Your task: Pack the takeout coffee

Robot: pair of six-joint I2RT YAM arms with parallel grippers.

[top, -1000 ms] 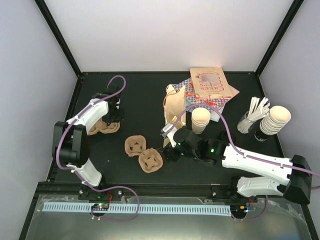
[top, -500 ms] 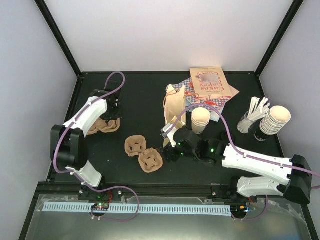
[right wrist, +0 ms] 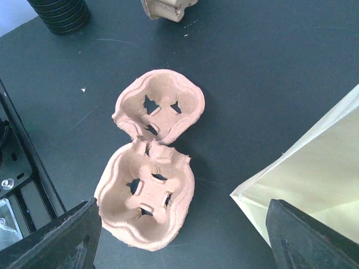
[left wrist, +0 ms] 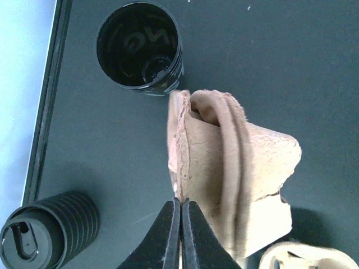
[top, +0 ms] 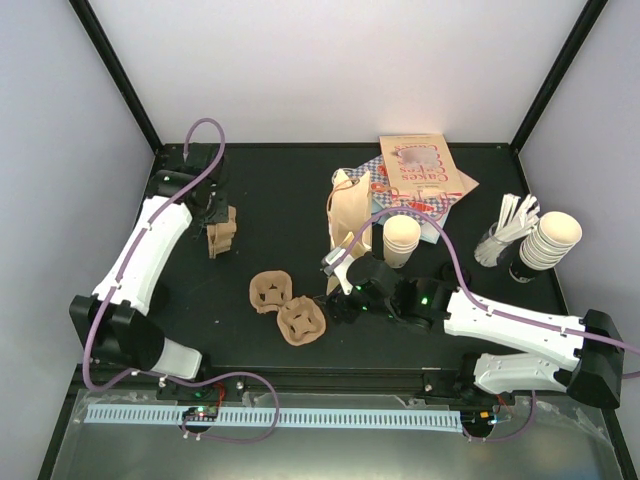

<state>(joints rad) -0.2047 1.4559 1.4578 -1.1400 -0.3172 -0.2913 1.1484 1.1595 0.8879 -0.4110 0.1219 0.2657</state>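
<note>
No takeout coffee shows in any view. My left gripper [top: 213, 214] [left wrist: 181, 206] is shut on the rim of a brown moulded cup carrier [top: 222, 232] [left wrist: 230, 168], which hangs on edge above the table at the left. My right gripper [top: 336, 272] [right wrist: 182, 224] is open and well above the table with nothing between its fingers. It lies between a pair of joined brown carriers [top: 287, 304] [right wrist: 151, 162] and the tan paper bag [top: 350, 205] [right wrist: 314, 179].
A stack of black lids [left wrist: 50, 230] [right wrist: 59, 14] and an empty black cup [left wrist: 139, 47] stand by the left edge. Bare table lies below the held carrier. Lidless cream cups [top: 402, 238], printed flat bags [top: 425, 170], a second cup stack [top: 550, 240] and wooden sticks [top: 515, 218] fill the right.
My left arm swung back towards the far left corner, lifting the carrier off the table and turning it on edge. The right arm stayed still.
</note>
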